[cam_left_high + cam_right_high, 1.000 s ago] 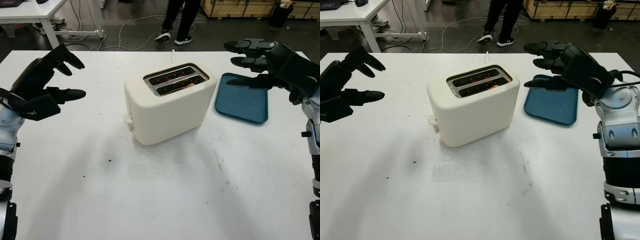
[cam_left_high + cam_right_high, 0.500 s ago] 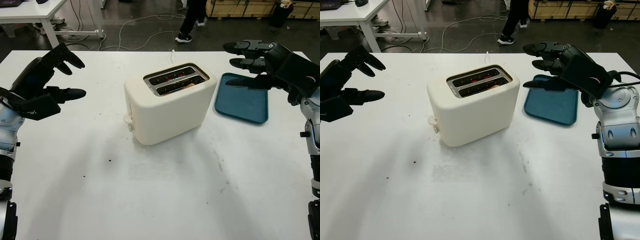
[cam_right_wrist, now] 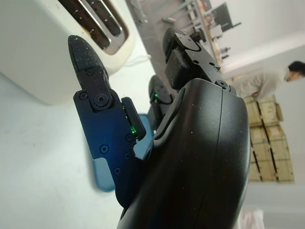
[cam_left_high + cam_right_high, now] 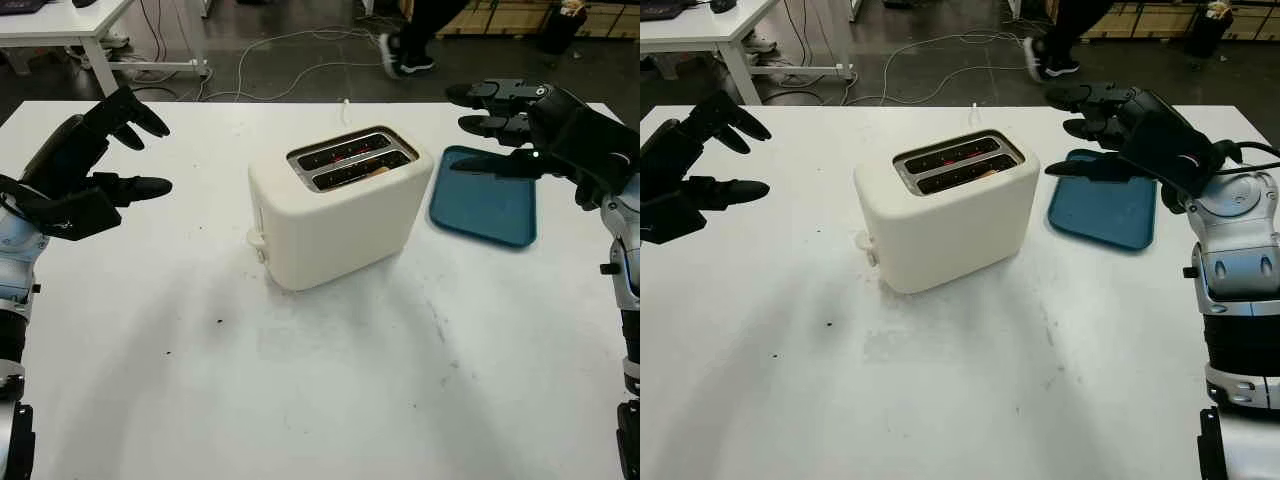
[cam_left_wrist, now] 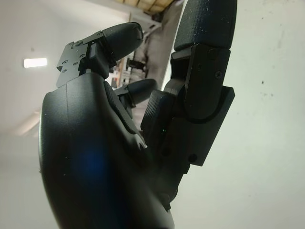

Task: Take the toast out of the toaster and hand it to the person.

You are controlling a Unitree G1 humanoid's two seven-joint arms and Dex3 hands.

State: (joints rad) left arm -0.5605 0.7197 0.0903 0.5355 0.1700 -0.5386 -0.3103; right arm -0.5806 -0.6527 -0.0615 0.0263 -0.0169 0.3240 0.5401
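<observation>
Right hand point(image 4: 520, 125) open above tray point(image 4: 487, 210); toast point(image 4: 376, 171) sunk in toaster point(image 4: 335, 205) beside; left hand point(image 4: 85, 165) open, well apart.

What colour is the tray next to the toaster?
The tray is dark blue, clearest in the left eye view.

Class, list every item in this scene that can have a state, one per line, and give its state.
toaster: upright on the table, slots facing up, red glow inside.
toast: sunk in the nearer slot, not popped up.
blue tray: flat on the table, nothing on it.
left hand: open, raised left of the toaster.
right hand: open, raised over the tray.
</observation>
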